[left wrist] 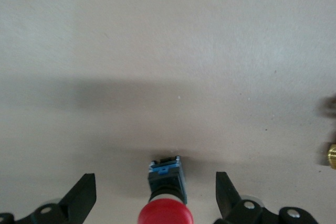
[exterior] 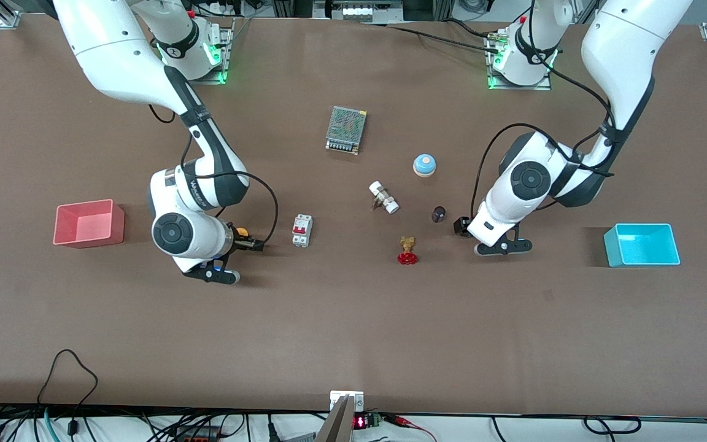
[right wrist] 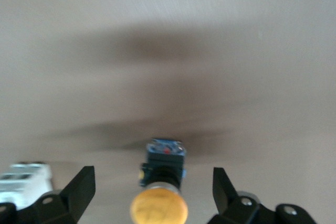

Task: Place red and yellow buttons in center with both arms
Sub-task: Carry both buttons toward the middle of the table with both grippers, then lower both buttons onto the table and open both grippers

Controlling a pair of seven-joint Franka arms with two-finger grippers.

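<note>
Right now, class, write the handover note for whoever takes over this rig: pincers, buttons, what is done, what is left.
Left pincer: open, astride the red button, not gripping it, near the brass valve.
Right pincer: open, astride the yellow button, not gripping it, beside the white breaker, toward the right arm's end.
Done: each arm is lined up on its button.
Left: probably close both pincers, carry the buttons to the center, release.
</note>
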